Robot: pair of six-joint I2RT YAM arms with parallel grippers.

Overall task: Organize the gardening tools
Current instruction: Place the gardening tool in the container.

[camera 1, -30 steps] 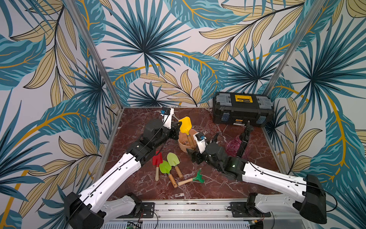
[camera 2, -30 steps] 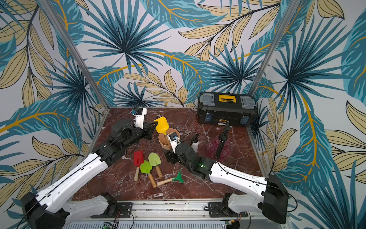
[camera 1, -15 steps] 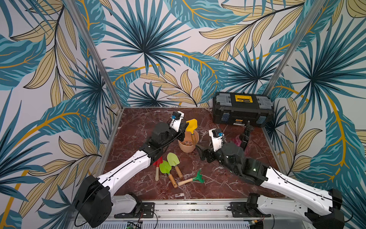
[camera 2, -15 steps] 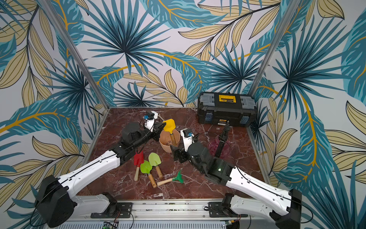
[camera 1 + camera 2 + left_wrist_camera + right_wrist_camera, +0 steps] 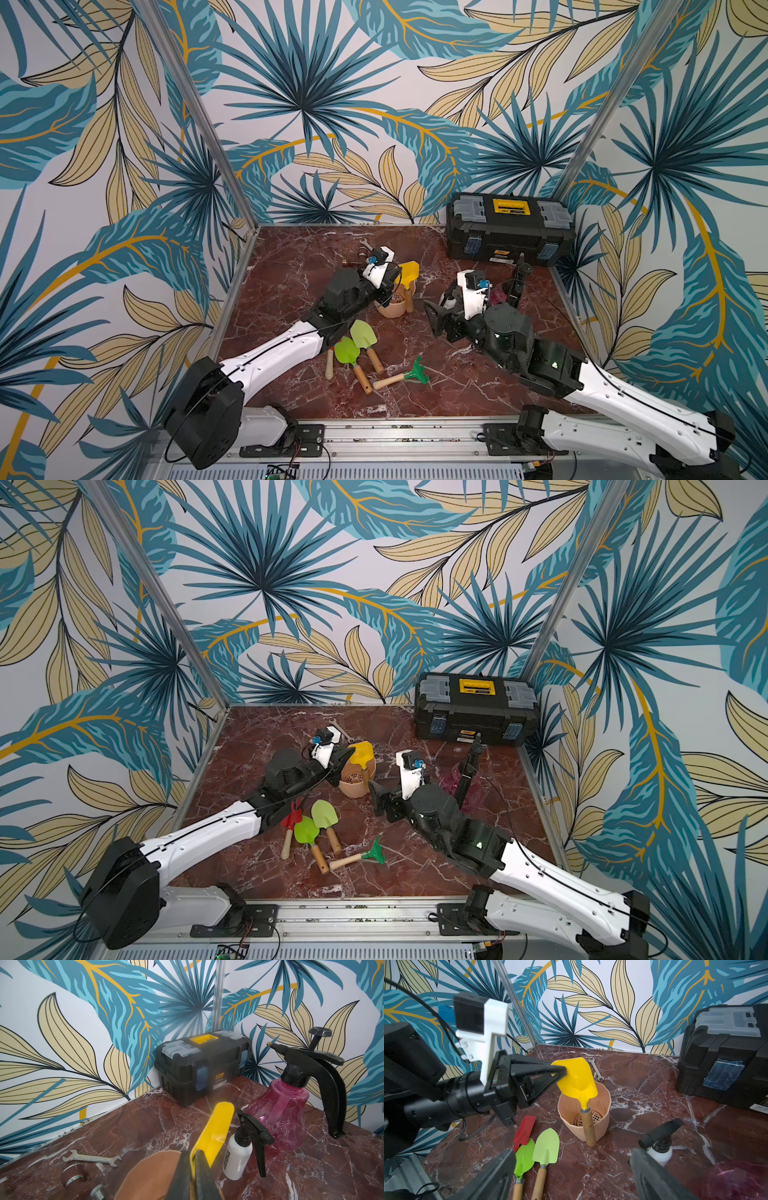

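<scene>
My left gripper (image 5: 562,1071) is shut on the blade of the yellow spade (image 5: 577,1078), holding it upright at the terracotta pot (image 5: 571,1118). The wooden handle hangs down in front of the pot's wall. My right gripper (image 5: 571,1178) stands open and empty, to the right of the pot in both top views (image 5: 436,322). Two green spades (image 5: 363,334) (image 5: 345,351), a red spade (image 5: 291,818) and a green rake (image 5: 417,374) lie in front of the pot. The white spray bottle (image 5: 239,1159) and the pink sprayer (image 5: 284,1115) stand to the right.
A black-and-yellow toolbox (image 5: 507,237) sits shut in the back right corner. A metal wrench (image 5: 91,1158) and fittings (image 5: 72,1174) lie behind the pot, toward the back wall. Patterned walls enclose the marble table (image 5: 291,270) on three sides.
My left gripper has carried the yellow spade to the right and slightly down, to the pot. My right arm has drawn back from the pot and its jaws have opened wider.
</scene>
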